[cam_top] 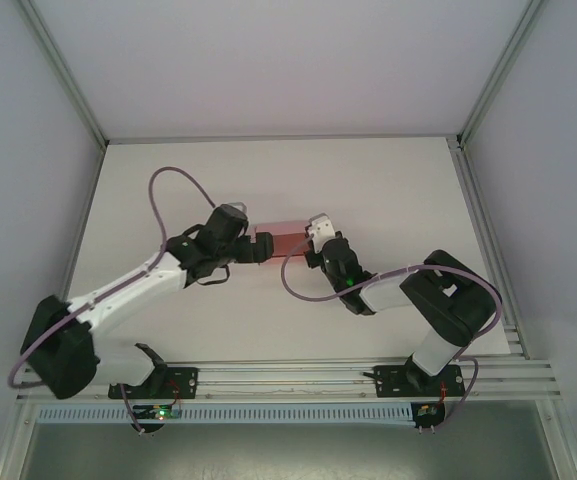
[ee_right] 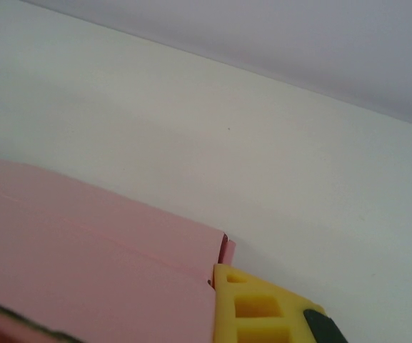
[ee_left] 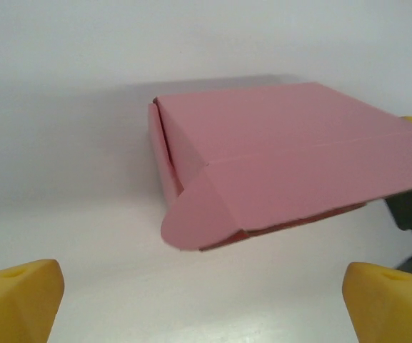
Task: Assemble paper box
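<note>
**Yellow fingertips spread wide, pink box ahead**

Left gripper fully spread, nothing between its pads. Paper box is held above the white table just ahead of it, clear of both fingertips. Box folded up. Near lid edge slightly lifted, rounded tuck flap poking out toward the left gripper. Seen from above, long axis runs from one gripper to the other. Right gripper at the opposite end, jaws closed on the card. One yellow finger sits at the box corner.

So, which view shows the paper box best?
Left wrist: the paper box sits close, its lid and rounded tab clear. Top external shows it small and distant; right wrist shows one corner.
</note>
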`<act>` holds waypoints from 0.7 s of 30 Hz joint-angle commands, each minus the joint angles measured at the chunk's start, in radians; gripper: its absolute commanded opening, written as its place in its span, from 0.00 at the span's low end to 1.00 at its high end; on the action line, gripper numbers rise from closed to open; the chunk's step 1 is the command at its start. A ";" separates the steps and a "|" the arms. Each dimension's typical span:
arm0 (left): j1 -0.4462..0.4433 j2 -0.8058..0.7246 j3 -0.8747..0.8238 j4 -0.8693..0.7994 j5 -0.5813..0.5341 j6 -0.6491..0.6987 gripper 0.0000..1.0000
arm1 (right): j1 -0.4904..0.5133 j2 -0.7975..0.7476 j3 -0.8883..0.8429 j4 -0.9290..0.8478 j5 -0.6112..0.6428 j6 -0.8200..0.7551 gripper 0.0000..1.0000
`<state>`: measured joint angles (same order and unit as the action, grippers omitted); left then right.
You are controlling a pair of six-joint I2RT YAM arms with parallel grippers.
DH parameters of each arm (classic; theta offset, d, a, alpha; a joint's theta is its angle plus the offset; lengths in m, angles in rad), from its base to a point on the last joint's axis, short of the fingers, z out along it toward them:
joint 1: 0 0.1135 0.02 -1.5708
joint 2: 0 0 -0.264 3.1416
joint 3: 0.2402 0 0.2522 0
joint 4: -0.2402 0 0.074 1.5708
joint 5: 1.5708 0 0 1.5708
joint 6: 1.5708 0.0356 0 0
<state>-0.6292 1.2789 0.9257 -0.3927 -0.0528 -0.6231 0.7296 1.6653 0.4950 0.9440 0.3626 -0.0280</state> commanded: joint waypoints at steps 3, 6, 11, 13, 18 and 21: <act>0.056 -0.072 0.024 -0.097 0.027 -0.181 1.00 | 0.031 0.039 -0.045 0.046 0.013 -0.115 0.00; 0.144 0.002 0.034 -0.021 0.174 -0.230 1.00 | 0.037 0.067 -0.062 0.098 -0.003 -0.132 0.00; 0.223 0.191 0.054 0.114 0.300 -0.243 1.00 | 0.051 0.117 -0.082 0.189 0.001 -0.147 0.00; 0.251 0.257 0.058 0.164 0.351 -0.252 1.00 | 0.053 0.119 -0.085 0.195 -0.006 -0.153 0.00; 0.271 0.371 0.035 0.357 0.477 -0.265 0.95 | 0.053 0.098 -0.093 0.157 -0.053 -0.167 0.02; 0.274 0.430 0.045 0.366 0.513 -0.248 0.86 | 0.053 0.081 -0.092 0.128 -0.074 -0.168 0.08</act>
<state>-0.3645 1.6764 0.9581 -0.1211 0.3744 -0.8722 0.7704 1.7527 0.4271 1.1660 0.3470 -0.1658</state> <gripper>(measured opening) 0.866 0.074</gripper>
